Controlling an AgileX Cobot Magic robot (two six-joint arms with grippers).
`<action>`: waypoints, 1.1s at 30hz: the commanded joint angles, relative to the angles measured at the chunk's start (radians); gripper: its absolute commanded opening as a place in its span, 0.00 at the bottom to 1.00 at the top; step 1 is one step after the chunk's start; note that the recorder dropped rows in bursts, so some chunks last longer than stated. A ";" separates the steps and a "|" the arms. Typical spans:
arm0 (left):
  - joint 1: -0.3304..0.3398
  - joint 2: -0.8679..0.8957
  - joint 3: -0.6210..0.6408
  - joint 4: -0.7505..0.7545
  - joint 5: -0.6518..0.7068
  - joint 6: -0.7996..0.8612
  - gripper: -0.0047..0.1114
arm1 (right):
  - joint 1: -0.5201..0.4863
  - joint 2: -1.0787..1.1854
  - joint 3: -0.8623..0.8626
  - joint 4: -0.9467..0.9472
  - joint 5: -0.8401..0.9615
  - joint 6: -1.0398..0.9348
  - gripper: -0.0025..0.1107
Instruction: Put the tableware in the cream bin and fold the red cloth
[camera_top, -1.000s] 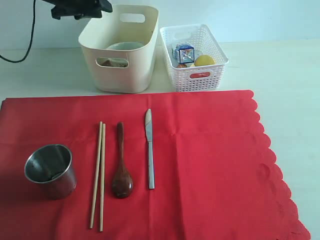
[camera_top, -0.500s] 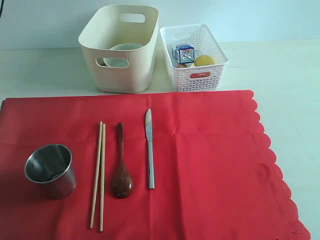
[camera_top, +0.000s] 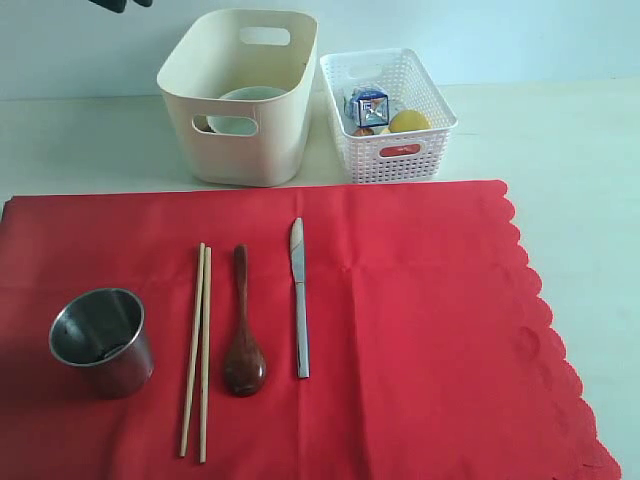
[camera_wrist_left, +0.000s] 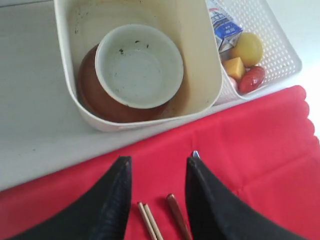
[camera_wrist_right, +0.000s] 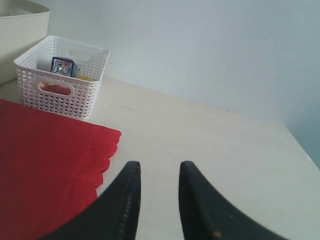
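Note:
The red cloth (camera_top: 400, 330) lies flat on the table. On its left half lie a steel cup (camera_top: 100, 340), a pair of chopsticks (camera_top: 197, 350), a dark wooden spoon (camera_top: 243, 335) and a metal knife (camera_top: 299, 300). Behind it stands the cream bin (camera_top: 270, 130). In the bin (camera_wrist_left: 200, 60) the pale bowl (camera_wrist_left: 139, 65) sits on the brown plate (camera_wrist_left: 92, 100). My left gripper (camera_wrist_left: 159, 162) hangs open and empty, high above the cloth's far edge, with the chopstick tips (camera_wrist_left: 149, 220), spoon handle (camera_wrist_left: 176, 215) and knife tip (camera_wrist_left: 195, 154) below it. My right gripper (camera_wrist_right: 160, 167) is open over bare table beside the cloth's scalloped edge (camera_wrist_right: 102, 155).
A white lattice basket (camera_top: 388, 115) with a milk carton (camera_top: 371, 106), a lemon (camera_top: 409, 121) and other food stands right of the cream bin. Pale bare table (camera_top: 580, 150) runs to the right of the cloth. A dark bit of the left arm (camera_top: 120, 4) shows at the top left edge.
The left arm has pulled away from above the cream bin to the top left edge. The bowl has settled lower and shows through the bin's handle cut-out.

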 joint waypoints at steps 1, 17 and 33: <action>0.002 -0.064 0.085 0.029 0.006 -0.010 0.35 | -0.006 -0.005 0.003 -0.004 -0.018 0.001 0.26; 0.023 -0.205 0.435 0.069 0.029 -0.007 0.35 | -0.006 -0.005 0.003 -0.004 -0.018 0.001 0.26; 0.023 -0.287 0.782 0.089 0.013 0.124 0.35 | -0.004 -0.005 0.009 -0.004 -0.025 0.001 0.26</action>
